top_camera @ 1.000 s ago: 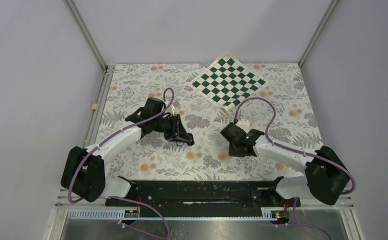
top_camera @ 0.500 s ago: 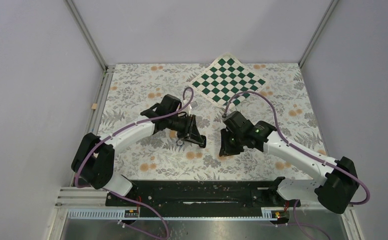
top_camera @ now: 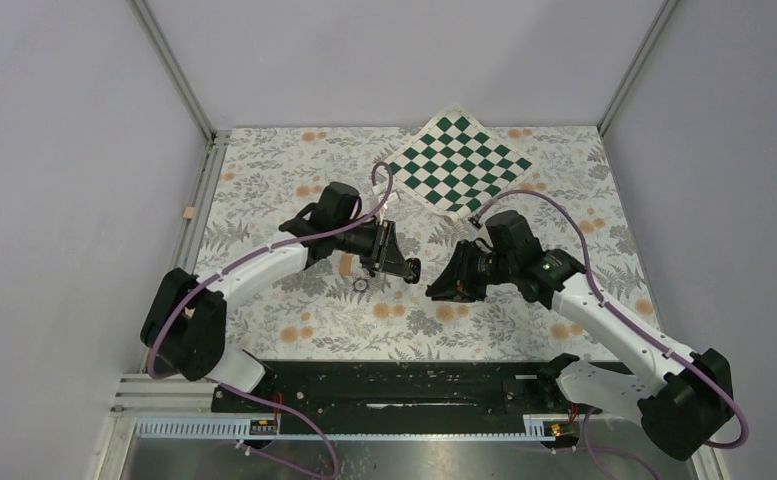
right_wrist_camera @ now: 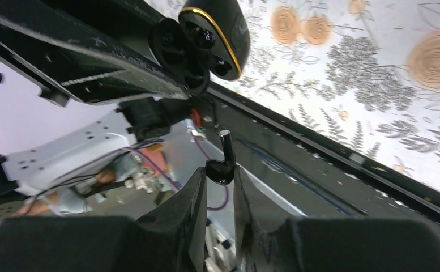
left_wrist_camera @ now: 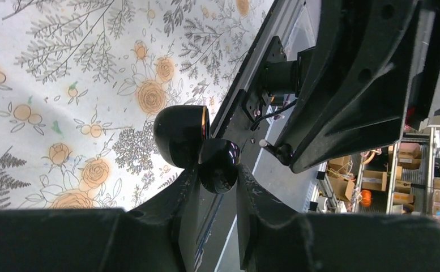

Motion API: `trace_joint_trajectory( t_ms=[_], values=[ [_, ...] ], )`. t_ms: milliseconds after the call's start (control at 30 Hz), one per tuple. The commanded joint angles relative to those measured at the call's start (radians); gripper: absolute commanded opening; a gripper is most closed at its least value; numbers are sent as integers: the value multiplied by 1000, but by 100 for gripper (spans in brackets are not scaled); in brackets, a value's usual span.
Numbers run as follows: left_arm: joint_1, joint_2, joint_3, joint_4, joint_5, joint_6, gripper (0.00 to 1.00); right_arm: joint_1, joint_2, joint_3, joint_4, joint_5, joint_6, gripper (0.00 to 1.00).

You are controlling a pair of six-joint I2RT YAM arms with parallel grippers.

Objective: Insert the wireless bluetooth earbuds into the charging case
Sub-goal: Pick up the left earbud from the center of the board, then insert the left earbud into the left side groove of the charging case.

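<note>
My left gripper is shut on the charging case, a glossy black pebble whose lid is hinged open. In the right wrist view the open charging case shows a gold rim and dark wells, facing my right gripper. That gripper is shut on one earbud, a small black bud with its stem pointing up towards the case, a short gap away. In the top view both grippers are held above the cloth, left gripper and right gripper nearly tip to tip. I see no second earbud.
A green-and-white checkered mat lies at the back of the floral cloth. A small dark ring with a pale centre and a tan strip lie under the left arm. The black base rail runs along the near edge.
Both arms have swung inward. The left gripper carried the case to the right; the right gripper turned to point left at it, and the gap between them has closed to almost nothing.
</note>
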State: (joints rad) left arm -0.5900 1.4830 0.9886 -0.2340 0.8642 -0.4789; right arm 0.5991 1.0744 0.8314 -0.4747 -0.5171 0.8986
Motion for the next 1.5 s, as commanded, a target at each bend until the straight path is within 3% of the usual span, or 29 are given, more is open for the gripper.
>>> trace_joint_trajectory(
  t_ms=[0,267,400,933,1467],
  values=[
    [1,-49,9,115,54,37,0,-40,-34,-59,221,-172,194,0],
    [5,-84,-1,90,76,60,0,-106,-42,-250,670,-245,549,0],
    [4,-86,0,66,79,76,0,-112,-31,-307,798,-242,652,0],
    [22,-71,13,79,99,57,0,-173,-34,-334,880,-281,708,0],
    [28,-62,19,105,111,36,0,-173,-34,-306,821,-341,636,0]
  ],
)
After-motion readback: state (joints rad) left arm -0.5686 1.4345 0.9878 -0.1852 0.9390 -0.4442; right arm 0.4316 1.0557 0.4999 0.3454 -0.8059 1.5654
